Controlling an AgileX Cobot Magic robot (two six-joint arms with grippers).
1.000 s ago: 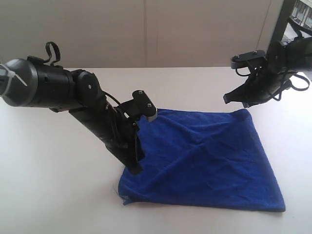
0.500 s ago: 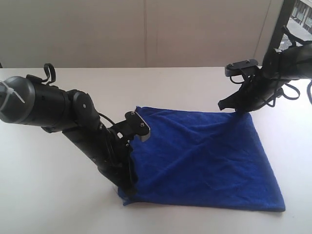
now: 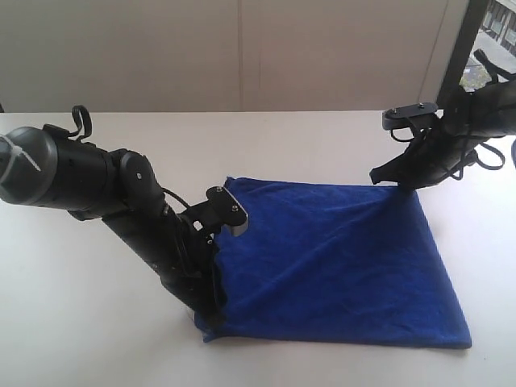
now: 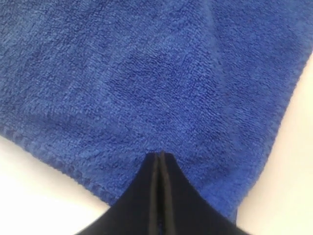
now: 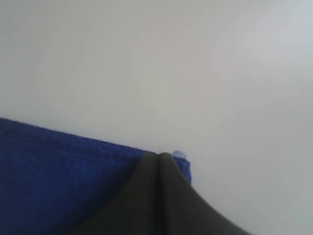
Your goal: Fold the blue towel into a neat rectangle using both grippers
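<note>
Exterior view first: the blue towel [image 3: 339, 258] lies spread on the white table [image 3: 72, 339], mostly flat with a few soft creases. Its far edge runs straight across, its right edge slants out toward the 5 o'clock corner, and that corner sits close to the bottom of the picture. The left edge is mostly hidden behind my left arm. Around the cloth I've got bare tabletop at 9 o'clock and a wide strip at 12 o'clock up to the wall. At 3 o'clock there's less room, since the right arm and a dark post stand there.

On to the grip. The left gripper [image 4: 160, 154] is down at the towel's 7 o'clock corner. From its wrist camera the jaws are pressed tight together, with the blue pile right at the tips, but it's empty, on or just over the cloth near the hem. The right gripper [image 5: 159, 155] is at the 1 o'clock corner, jaws clamped too, with a sliver of blue poking out just past the tips.
</note>
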